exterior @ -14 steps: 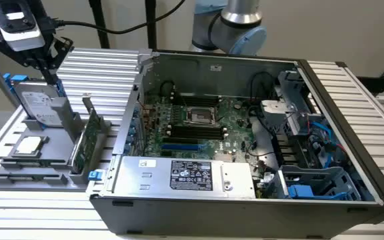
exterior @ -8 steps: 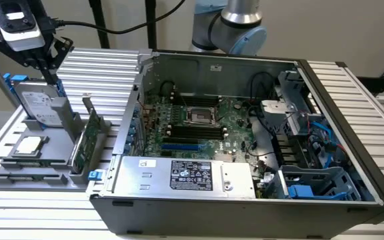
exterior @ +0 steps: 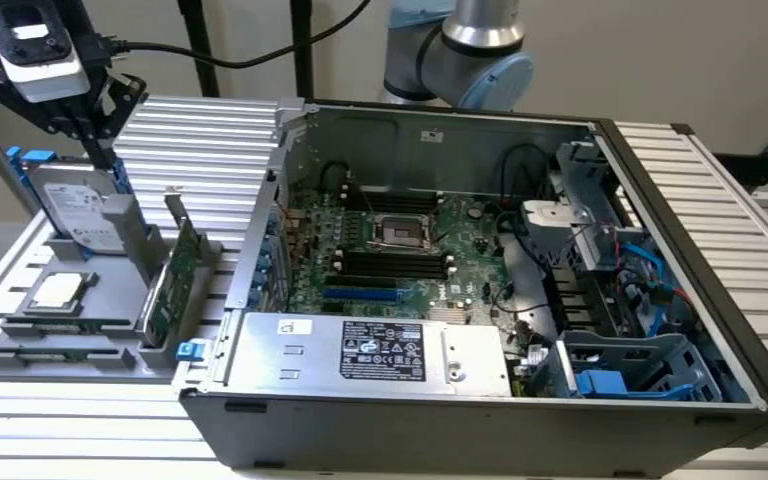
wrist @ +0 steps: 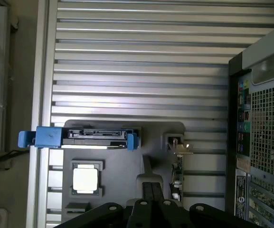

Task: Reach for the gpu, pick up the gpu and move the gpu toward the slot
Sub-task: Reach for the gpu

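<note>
Ribbed metal table, gpu upright in grey holder, closed gripper apart from it, above hard drive

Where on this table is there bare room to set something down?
Bare ribbed tabletop between the hard drive and the computer case; also the strip at the exterior view's right of the case. Crowded: the grey holder with the gpu.

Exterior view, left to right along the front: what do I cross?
processor chip → gpu, standing on edge → power supply in the open case → blue drive caddy
</note>
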`<state>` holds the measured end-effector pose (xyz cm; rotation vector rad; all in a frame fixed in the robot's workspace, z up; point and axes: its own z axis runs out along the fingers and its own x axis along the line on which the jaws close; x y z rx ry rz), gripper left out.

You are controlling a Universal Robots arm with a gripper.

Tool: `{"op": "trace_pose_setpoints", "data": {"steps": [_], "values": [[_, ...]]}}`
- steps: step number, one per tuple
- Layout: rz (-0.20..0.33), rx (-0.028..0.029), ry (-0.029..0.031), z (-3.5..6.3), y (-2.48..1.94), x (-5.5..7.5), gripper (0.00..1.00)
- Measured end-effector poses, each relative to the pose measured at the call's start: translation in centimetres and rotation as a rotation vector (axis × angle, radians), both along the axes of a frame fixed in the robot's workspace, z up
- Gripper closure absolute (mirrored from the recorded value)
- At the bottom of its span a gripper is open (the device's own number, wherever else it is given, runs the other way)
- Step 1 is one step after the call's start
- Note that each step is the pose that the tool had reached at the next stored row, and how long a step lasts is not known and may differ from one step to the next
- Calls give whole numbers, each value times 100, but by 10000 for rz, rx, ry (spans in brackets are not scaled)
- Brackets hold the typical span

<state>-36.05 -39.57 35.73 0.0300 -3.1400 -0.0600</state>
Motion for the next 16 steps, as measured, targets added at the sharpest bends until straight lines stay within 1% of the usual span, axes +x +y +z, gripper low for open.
{"op": "trace_pose_setpoints", "data": {"steps": [2,3,8,9,12,16], "values": [[-3,-1,2,-1,-16,-1,89],[-4,-1,2,-4,-42,0,89],[-5,-1,1,-27,-264,29,89],[-4,1,0,-32,-300,47,89],[-5,1,-1,-48,-381,131,89],[-5,0,1,-72,-467,275,89]]}}
